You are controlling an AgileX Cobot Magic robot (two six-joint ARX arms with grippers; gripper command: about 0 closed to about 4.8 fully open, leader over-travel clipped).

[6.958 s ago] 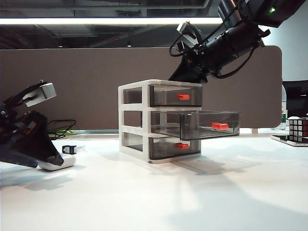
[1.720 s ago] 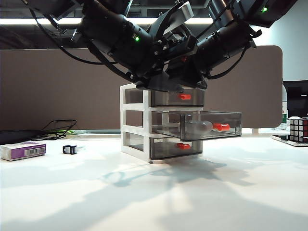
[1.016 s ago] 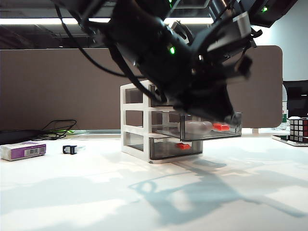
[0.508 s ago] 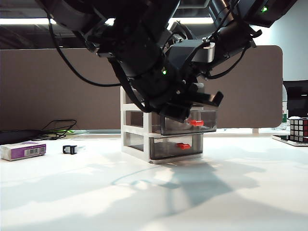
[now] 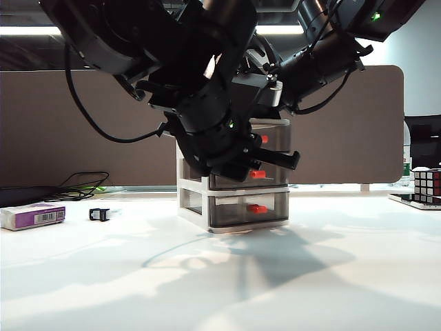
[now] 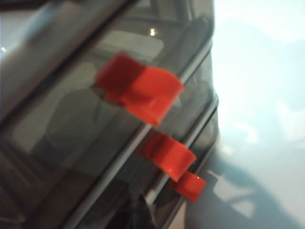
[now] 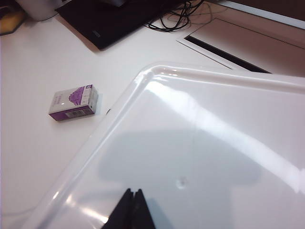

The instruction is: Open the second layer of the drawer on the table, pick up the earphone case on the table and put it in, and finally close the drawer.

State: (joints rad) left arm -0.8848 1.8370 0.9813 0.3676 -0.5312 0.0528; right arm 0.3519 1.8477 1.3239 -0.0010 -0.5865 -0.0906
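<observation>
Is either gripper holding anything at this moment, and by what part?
Nothing is held. The left gripper is shut and empty in front of the drawer unit; the right gripper is shut above its white top.

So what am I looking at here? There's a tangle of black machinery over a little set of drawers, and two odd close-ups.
Those are two robot arms, each ending in a two-finger gripper. The wide picture comes from a camera standing off the arms, looking across the table. The left gripper is in front of the drawer unit, by the middle drawer, which now looks pushed in. The right gripper is above the unit's white top.

The close-ups come from cameras on the wrists. The left one stares at the smoky drawer fronts and their red-orange handles; the right one looks down on the white top. Both grippers' fingers are shut and hold nothing.

Also on the table: a white-and-purple box, a tiny black clip and a puzzle cube.
</observation>
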